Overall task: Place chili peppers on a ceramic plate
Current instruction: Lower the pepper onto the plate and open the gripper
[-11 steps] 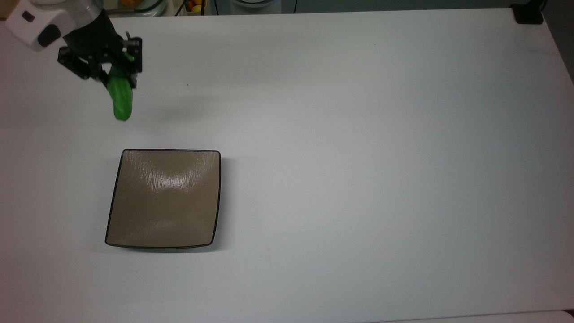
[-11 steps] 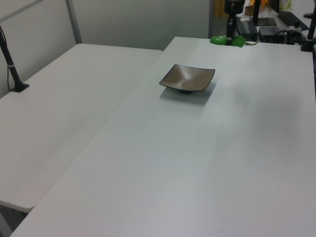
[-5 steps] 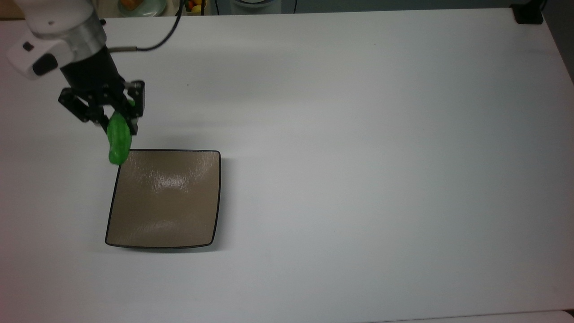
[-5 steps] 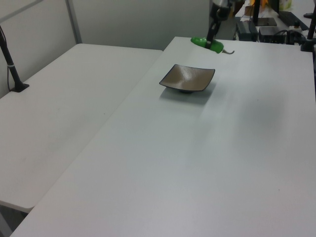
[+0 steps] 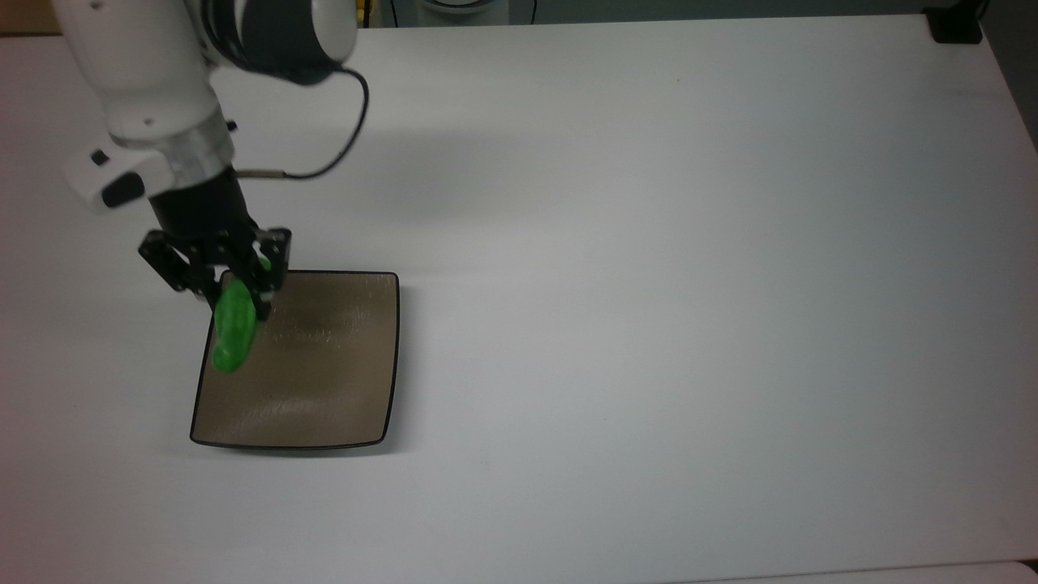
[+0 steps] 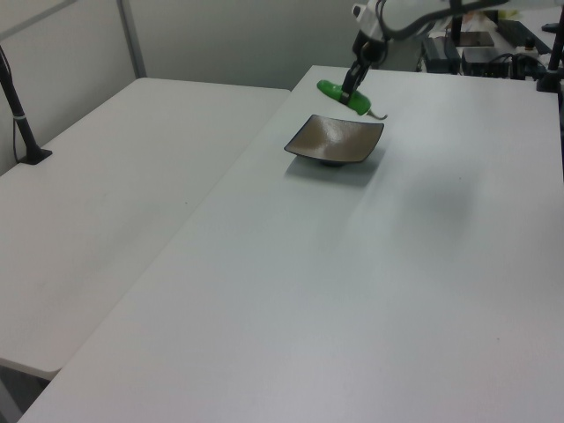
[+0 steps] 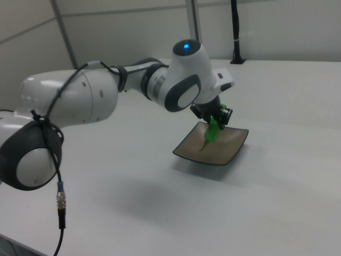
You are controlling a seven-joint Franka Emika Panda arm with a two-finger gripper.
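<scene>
The work surface is a large white table (image 5: 649, 284) with a matte top, evenly lit from above and showing soft shadows; in the left view a second white table (image 6: 115, 203) abuts it along a straight seam. Pale grey partition walls (image 6: 247, 40) with a metal upright (image 6: 132, 37) close off the far side in the left view. A black post (image 6: 19, 110) stands clamped at the second table's edge, and cluttered equipment (image 6: 480, 40) sits beyond the main table.

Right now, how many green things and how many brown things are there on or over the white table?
Green: 1, the chili pepper, held in the gripper above the plate
Brown: 1, the ceramic plate
Total: 2
</scene>
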